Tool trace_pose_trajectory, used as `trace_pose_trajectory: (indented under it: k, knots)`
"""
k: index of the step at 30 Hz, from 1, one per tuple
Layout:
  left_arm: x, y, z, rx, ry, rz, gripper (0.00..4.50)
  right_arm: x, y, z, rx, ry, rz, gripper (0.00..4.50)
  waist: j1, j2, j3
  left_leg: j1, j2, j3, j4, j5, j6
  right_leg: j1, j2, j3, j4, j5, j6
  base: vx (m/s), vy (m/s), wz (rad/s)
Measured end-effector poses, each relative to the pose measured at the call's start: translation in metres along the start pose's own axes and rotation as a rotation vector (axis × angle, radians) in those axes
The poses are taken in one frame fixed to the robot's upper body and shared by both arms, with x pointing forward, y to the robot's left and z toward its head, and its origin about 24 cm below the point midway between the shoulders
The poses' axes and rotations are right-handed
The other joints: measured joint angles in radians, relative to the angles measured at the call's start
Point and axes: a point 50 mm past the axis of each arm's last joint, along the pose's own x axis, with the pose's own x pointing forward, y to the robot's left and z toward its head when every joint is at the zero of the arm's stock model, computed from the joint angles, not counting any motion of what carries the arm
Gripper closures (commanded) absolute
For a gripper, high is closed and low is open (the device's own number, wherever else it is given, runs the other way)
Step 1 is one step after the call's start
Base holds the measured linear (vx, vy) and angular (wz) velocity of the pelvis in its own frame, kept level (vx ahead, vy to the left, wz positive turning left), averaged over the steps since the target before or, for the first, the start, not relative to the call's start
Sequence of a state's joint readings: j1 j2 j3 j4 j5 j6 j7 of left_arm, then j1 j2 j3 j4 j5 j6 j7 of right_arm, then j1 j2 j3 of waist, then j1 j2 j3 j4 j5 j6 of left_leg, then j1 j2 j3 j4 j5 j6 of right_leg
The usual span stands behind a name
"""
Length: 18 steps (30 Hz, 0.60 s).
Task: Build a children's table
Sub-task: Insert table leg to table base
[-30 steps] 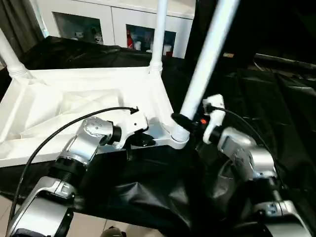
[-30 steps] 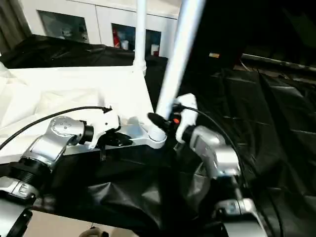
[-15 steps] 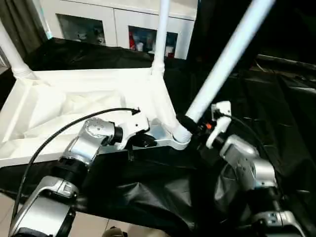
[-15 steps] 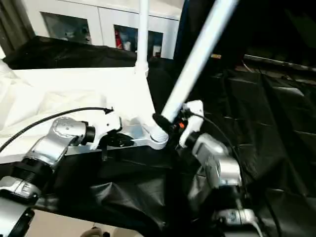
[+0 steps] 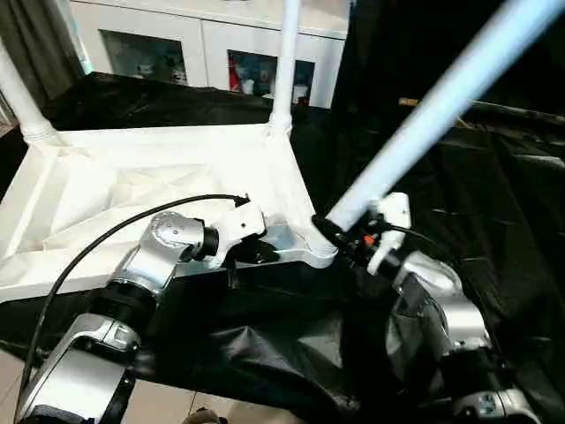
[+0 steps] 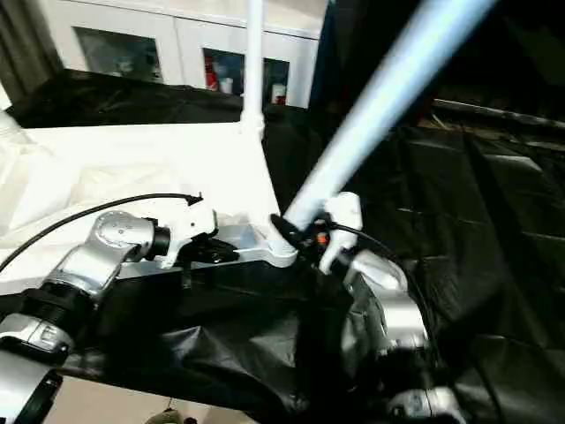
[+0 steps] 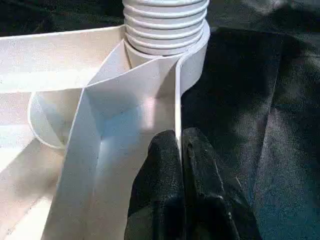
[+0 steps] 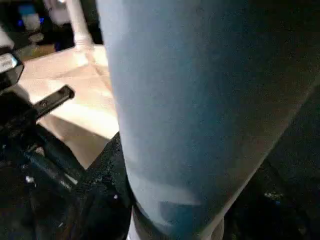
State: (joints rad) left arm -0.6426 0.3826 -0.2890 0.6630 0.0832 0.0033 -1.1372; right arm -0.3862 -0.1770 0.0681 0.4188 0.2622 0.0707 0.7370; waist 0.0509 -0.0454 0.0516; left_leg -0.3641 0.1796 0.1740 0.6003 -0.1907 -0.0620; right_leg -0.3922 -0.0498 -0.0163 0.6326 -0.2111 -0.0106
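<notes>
Draping the work table (image 5: 265,353), black cloth fronts white cabinets (image 5: 203,44).

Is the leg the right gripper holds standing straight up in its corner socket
No, the leg in the right gripper leans steeply away from the tabletop.

Two head views looking forward and down, sharing the tabletop (image 5: 168,168), wrist views pressed close against its near-right corner and the tilted leg (image 8: 190,110)

Lab/demo rm: black-draped work table (image 5: 265,353), white glass-door cabinet (image 5: 203,53).
</notes>
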Motion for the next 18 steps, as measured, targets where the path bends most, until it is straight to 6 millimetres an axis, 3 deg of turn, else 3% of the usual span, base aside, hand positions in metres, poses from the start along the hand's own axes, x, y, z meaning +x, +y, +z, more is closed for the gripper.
trace_pose_trajectory:
  k: [18]
  knots:
    - [-0.0092, -0.0032, -0.0043, 0.021, 0.008, -0.07, 4.5, 0.0063, -0.0051, 0.0052, -0.076, 0.112, 0.231, 2.61, -0.013, -0.012, -0.006, 0.0, 0.001, 0.0, -0.002, 0.0, 0.0, 0.0, 0.0, -0.002, -0.002, 0.0, 0.0, 0.0, 0.0, 0.0]
